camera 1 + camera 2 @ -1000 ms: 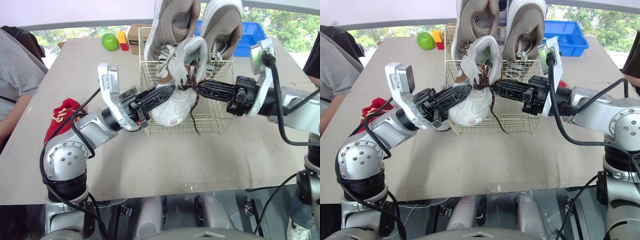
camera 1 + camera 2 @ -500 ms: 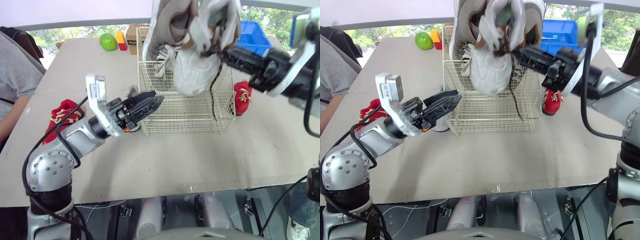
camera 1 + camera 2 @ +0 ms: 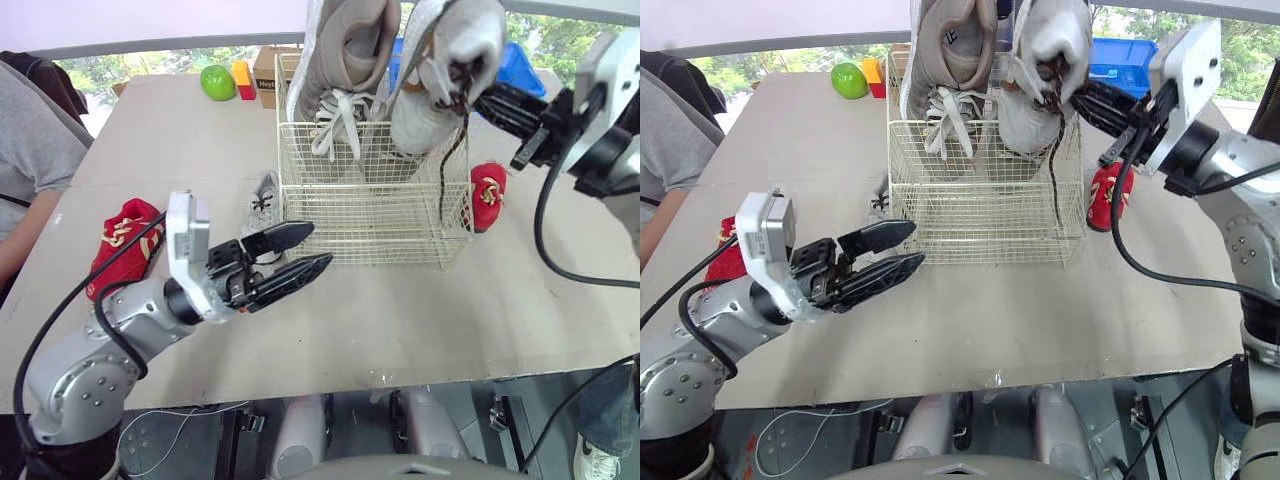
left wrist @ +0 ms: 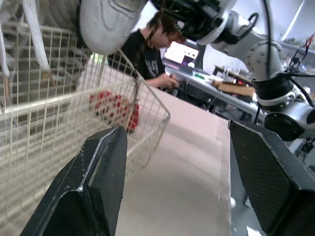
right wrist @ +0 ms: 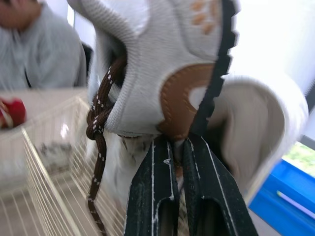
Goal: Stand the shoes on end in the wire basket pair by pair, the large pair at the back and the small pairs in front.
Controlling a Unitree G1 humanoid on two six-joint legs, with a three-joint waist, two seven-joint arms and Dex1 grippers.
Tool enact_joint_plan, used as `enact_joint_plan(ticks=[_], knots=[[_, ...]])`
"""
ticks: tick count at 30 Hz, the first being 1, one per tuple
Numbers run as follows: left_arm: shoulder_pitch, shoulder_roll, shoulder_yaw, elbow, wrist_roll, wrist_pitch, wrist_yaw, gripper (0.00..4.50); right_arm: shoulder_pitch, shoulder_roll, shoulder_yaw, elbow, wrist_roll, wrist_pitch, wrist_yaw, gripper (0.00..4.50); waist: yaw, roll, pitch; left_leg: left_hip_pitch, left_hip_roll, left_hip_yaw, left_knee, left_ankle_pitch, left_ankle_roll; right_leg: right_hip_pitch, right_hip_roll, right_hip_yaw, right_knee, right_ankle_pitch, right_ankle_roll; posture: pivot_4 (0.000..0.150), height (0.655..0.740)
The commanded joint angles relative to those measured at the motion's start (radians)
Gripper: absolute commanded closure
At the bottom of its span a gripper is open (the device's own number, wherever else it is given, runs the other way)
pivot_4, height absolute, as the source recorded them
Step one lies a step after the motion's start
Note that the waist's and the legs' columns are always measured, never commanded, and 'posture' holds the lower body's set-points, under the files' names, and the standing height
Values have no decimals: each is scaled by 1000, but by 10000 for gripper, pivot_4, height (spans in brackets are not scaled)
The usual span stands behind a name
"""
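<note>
The right gripper (image 5: 178, 143) is pinching shut on the heel end of a white shoe (image 3: 428, 112), holding it toe-down over the back right corner of the wire basket (image 3: 360, 215), with its brown lace (image 3: 447, 165) dangling. A large grey shoe (image 3: 350, 50) is standing on end at the back left. The left gripper (image 3: 318, 246) is hovering with its fingers wide apart, just off the basket's front left corner over the table (image 3: 420, 310).

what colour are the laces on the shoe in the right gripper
Dark brown laces, pale flecks, on the white shoe; best in the right wrist view.
</note>
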Motion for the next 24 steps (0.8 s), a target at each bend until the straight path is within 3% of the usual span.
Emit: enact_joint_plan(ticks=[1,13,24], knots=[[-15,25,25,0,22,-37,-30,9470,32,-7,-21,40,-35,-54,108,45000,2,0,0,0,0,0,0,0,0,1,0,-1,0,0,0,1500,7400],[70,13,49,-60,47,-82,-20,9470,28,68,23,175,-130,-95,266,45000,-1,0,0,0,0,0,-1,0,0,0,0,-1,-1,0,0,1500,7400],[193,66,125,-162,-35,-70,10,9470,-31,174,69,282,-166,-86,342,45000,0,0,0,0,0,0,-1,0,0,1,0,-1,-1,0,0,1500,7400]])
